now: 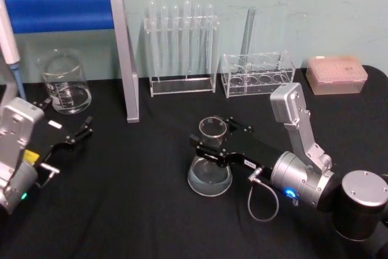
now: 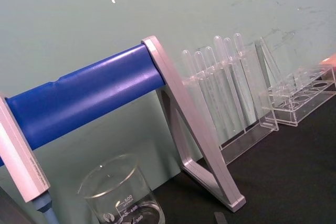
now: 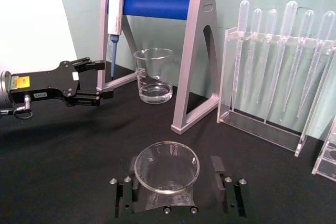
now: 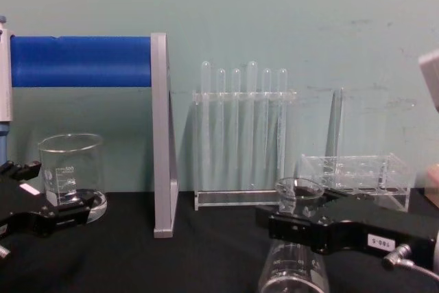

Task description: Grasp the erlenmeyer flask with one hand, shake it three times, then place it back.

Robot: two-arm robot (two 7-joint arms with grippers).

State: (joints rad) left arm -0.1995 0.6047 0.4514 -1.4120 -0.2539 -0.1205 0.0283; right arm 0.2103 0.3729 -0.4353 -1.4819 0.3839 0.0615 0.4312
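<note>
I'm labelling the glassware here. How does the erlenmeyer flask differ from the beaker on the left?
The erlenmeyer flask is conical with a narrow neck; the beaker is a squat, straight-walled cylinder. The flask stands mid-table with the right gripper around its neck; the beaker stands free beside the left gripper. Both are clear glass with white graduations.

Beaker (image 1: pixel 65 82) beside pipette stand (image 1: pixel 124 53) — tube racks (image 1: pixel 182 47) behind.

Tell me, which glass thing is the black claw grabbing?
The erlenmeyer flask, the cone-shaped one with a narrow neck. The right gripper has a jaw on each side of its neck. The beaker is round and straight-sided, far off by the left gripper.
</note>
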